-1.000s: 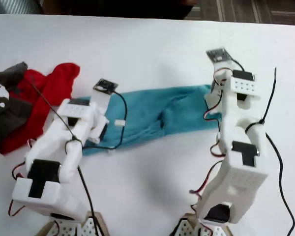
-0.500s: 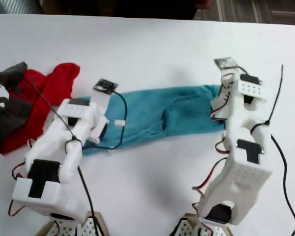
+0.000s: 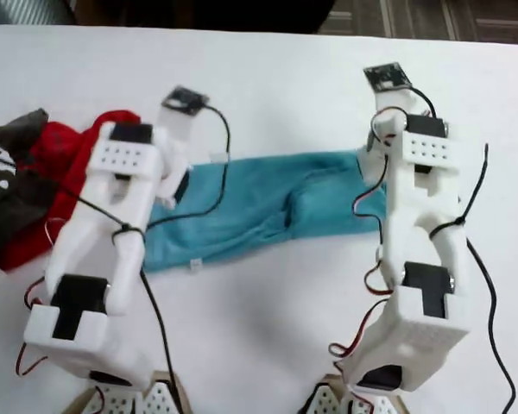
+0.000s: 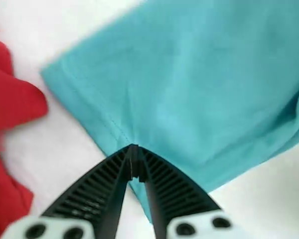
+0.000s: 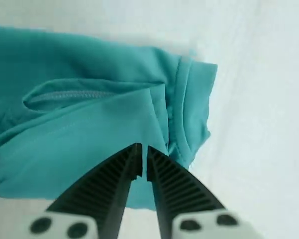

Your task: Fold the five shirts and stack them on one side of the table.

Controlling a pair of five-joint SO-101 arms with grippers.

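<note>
The teal shirt (image 3: pixel 268 211) is lying as a long band across the middle of the counter (image 3: pixel 268 95), apparently narrowed lengthwise. Its 9 o'clock hem is lying flat under the empty left jaws, fully closed. Its 3 o'clock collar end is lying under the empty right jaws, closed to a sliver. A red shirt (image 3: pixel 78 164) and a dark shirt (image 3: pixel 4 185) are lying crumpled at 9 o'clock. No stack is begun, so most of the task is judged remaining.
</note>
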